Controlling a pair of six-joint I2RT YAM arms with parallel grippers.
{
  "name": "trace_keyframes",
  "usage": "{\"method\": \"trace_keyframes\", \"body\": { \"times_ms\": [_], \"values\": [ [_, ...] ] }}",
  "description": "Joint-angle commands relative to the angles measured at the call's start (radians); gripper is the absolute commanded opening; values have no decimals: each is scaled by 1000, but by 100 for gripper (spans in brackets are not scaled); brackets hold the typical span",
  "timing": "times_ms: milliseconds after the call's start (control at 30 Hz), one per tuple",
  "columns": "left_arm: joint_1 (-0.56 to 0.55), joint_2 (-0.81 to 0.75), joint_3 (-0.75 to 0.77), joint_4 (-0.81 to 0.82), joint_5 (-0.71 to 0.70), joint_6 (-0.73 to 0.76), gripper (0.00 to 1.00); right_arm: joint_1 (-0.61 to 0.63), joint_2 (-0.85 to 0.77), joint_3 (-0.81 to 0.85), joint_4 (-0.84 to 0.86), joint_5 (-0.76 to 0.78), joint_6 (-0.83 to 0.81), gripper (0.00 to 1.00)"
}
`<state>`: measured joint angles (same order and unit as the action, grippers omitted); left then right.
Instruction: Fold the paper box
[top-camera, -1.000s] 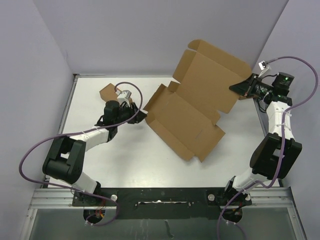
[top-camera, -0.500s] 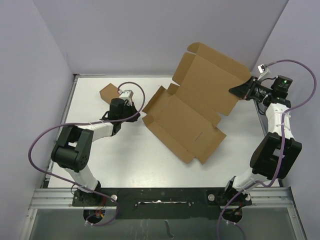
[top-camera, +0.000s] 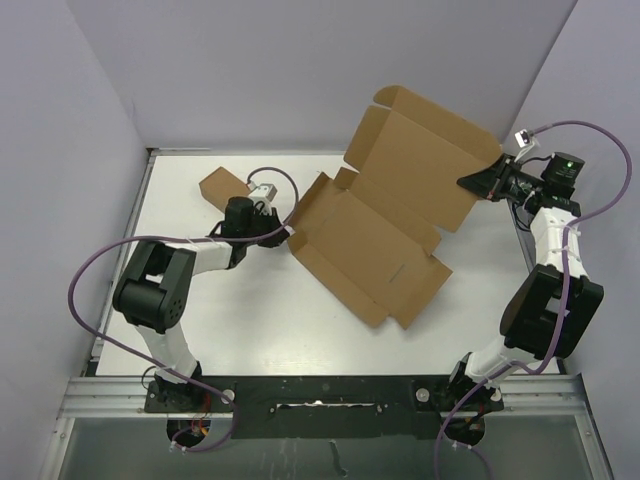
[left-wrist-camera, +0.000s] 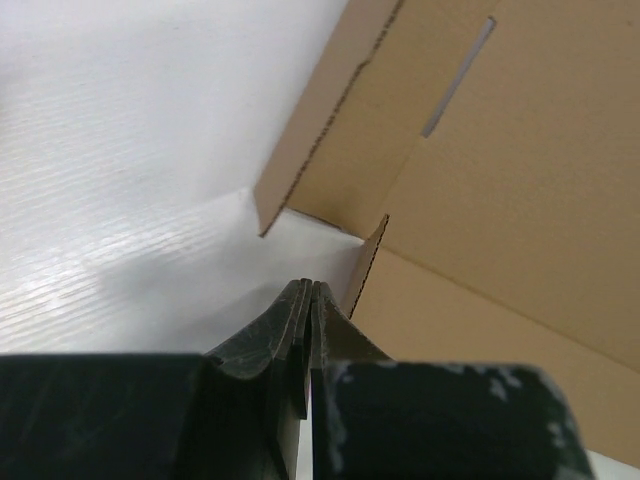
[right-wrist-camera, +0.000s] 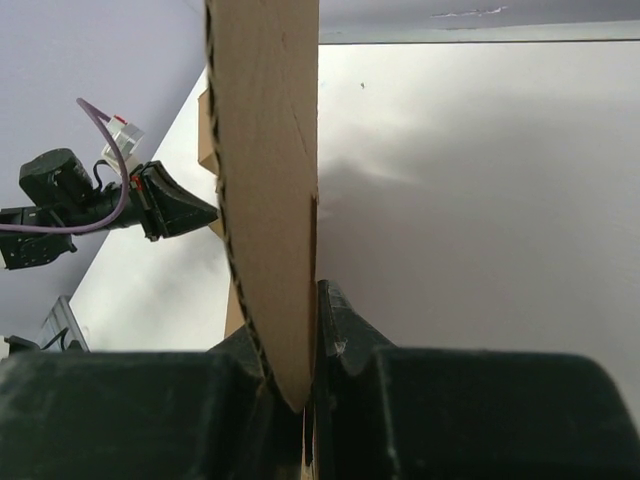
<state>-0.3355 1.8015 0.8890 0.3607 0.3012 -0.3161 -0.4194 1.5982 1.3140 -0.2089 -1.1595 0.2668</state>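
The paper box (top-camera: 370, 245) is a large brown die-cut sheet lying open on the white table, its far panel (top-camera: 425, 160) tilted up. My right gripper (top-camera: 480, 181) is shut on that panel's right edge. In the right wrist view the cardboard (right-wrist-camera: 265, 180) stands edge-on between the jaws of the right gripper (right-wrist-camera: 306, 395). My left gripper (top-camera: 286, 232) is low at the box's left corner, shut with nothing in it. In the left wrist view the left gripper (left-wrist-camera: 308, 292) has its tips pressed together just short of a side flap (left-wrist-camera: 320, 170), beside a slit (left-wrist-camera: 458, 78).
A small brown cardboard piece (top-camera: 217, 185) lies on the table behind the left arm. Purple walls close the table (top-camera: 260, 310) at the back and sides. The left arm (right-wrist-camera: 110, 205) shows in the right wrist view. The arms' bases are at the near edge.
My left gripper has gone from open to shut, and its arm has swung so the tips point at the box's left corner. The right gripper and raised panel have barely moved.
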Motion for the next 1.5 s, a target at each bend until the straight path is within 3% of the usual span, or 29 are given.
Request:
{"method": "trace_keyframes", "body": {
  "times_ms": [0,533,1467],
  "values": [
    [-22,-12,6,91,96,14,0,-6,-22,-7,60,-31,5,0],
    [-99,2,-21,40,163,47,0,-8,-24,-22,62,-27,3,0],
    [-131,83,-41,-129,45,-4,0,-11,-26,-33,67,-32,3,0]
  ]
}}
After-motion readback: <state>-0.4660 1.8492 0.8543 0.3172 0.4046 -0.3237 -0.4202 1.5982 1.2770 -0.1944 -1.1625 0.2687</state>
